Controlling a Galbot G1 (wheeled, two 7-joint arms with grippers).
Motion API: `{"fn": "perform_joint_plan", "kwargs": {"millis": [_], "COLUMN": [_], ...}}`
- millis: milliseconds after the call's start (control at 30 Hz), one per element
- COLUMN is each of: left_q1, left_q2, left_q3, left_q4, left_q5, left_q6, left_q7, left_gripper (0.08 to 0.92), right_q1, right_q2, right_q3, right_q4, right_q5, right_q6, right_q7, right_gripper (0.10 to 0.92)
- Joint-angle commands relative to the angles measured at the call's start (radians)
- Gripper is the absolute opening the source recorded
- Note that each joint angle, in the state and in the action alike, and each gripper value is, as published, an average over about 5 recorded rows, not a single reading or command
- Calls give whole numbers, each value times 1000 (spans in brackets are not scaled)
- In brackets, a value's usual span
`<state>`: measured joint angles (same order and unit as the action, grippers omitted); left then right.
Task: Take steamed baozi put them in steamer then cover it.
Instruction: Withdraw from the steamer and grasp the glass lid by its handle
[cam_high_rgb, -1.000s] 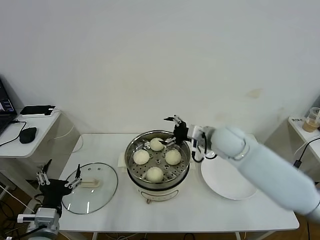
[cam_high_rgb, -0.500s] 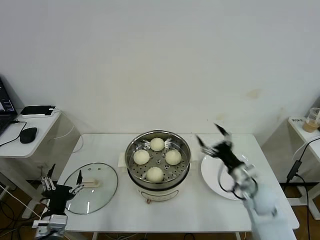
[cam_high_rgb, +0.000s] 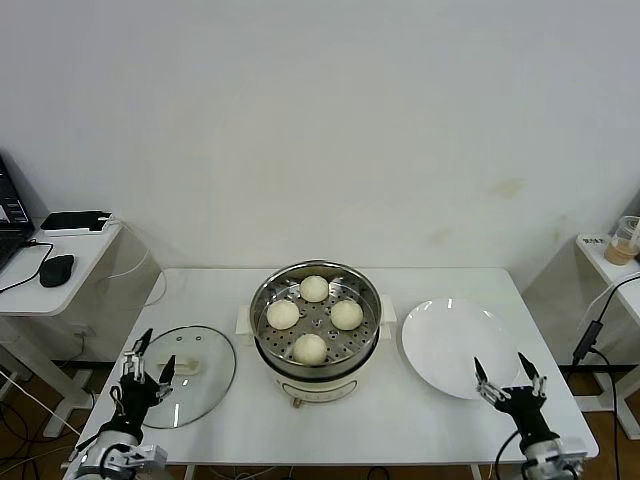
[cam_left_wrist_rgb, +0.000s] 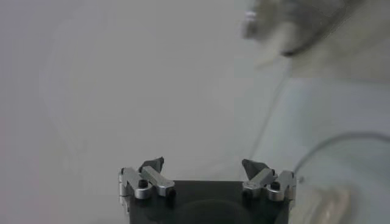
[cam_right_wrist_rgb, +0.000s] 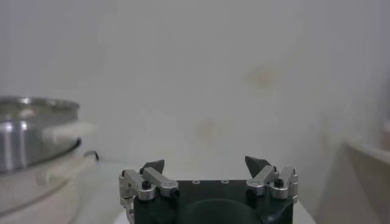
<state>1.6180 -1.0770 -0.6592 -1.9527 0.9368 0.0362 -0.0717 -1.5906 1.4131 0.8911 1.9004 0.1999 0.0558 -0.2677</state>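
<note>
All four baozi (cam_high_rgb: 314, 288) sit on the tray inside the steamer (cam_high_rgb: 316, 322), while the cover (cam_high_rgb: 183, 375) lies flat on the surface to its left, with the left gripper (cam_high_rgb: 145, 366) held well above the table, fingers wide and empty. The risk is in lifting the cover: a pinch off-centre on its handle (cam_high_rgb: 184, 366) could let the glass tilt, slip, or land skewed on the rim. The right gripper (cam_high_rgb: 508, 379), also wide and empty, hangs near the plate (cam_high_rgb: 450, 345).

White plate (cam_high_rgb: 448, 345) on table (cam_high_rgb: 400, 420), mouse (cam_high_rgb: 55, 269), phone (cam_high_rgb: 75, 219)
</note>
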Motion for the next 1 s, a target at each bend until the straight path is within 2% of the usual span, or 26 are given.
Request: {"fn": "perform_joint_plan", "kwargs": {"millis": [33,200,533,1000], "left_q1": [16,-12,-146,-308], "left_q2": [69,65,58,53], "left_q3": [22,37,98,145], "left_q4": [59,102,261,388], "left_q5": [375,398,406,405], "left_q6": [-27,-25,-23,-22], "left_q7": [61,62,61,57], "left_gripper": [823,823,823,823], "right_q1": [-86,-89,-117,-128], "right_q2": [52,56,74,86], "right_q3": [56,46,25,19], "right_q4": [38,51,83,83], "right_q5": [-36,-43,-61,-79], "right_q6": [-21,-26,-20,-11], "right_q7": [24,25,27,26], "right_gripper": [823,823,823,823]}}
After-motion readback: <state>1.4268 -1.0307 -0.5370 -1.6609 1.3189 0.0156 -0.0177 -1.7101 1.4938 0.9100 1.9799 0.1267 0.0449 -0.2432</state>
